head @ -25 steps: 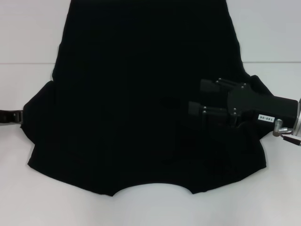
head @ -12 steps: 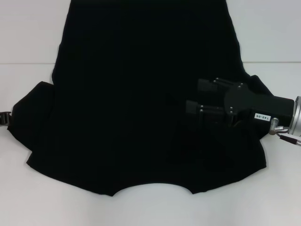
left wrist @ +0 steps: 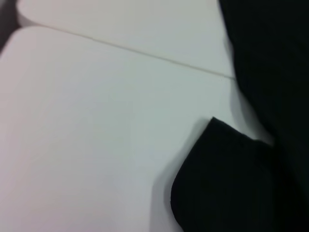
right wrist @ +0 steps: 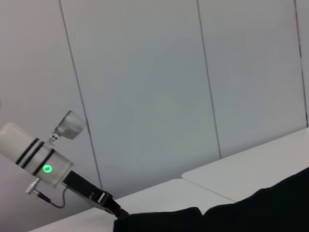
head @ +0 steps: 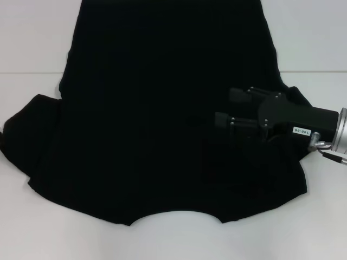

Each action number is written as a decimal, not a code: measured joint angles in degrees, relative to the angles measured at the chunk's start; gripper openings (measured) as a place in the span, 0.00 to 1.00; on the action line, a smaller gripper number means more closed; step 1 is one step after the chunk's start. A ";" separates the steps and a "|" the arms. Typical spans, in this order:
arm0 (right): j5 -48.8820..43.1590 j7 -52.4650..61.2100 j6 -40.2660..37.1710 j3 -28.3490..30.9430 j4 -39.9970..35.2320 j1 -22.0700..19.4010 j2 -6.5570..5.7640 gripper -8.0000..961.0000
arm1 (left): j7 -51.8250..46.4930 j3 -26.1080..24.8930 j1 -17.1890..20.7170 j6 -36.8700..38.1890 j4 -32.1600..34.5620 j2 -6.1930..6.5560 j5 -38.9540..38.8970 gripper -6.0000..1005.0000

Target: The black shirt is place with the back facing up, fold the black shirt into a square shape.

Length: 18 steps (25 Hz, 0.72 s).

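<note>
The black shirt lies spread on the white table, plain side up, collar cut-out at the near edge. My right gripper reaches in from the right over the shirt's right side, level and pointing left, open with nothing seen between its fingers. The left sleeve stretches out to the left edge of the head view. My left gripper is outside the head view. In the right wrist view, the left gripper meets the cloth's edge, shut on it. The left wrist view shows the sleeve corner.
A seam between two tabletops crosses under the shirt. White table surface lies to the left of the sleeve. Pale wall panels stand behind the table.
The left gripper has slid left out of the head view, and the left sleeve has been drawn out leftward with it. The right gripper has shifted slightly to the left.
</note>
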 joint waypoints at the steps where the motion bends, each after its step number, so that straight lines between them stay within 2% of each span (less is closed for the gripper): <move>1: 0.00 0.01 0.28 -0.03 0.00 0.04 0.01 0.91 | 0.07 -0.55 0.03 -0.20 0.00 0.07 -0.22 0.01; 18: 0.00 0.25 1.08 -0.14 0.85 0.61 0.06 0.91 | 0.60 -2.11 0.35 -0.61 0.45 0.38 -0.58 0.01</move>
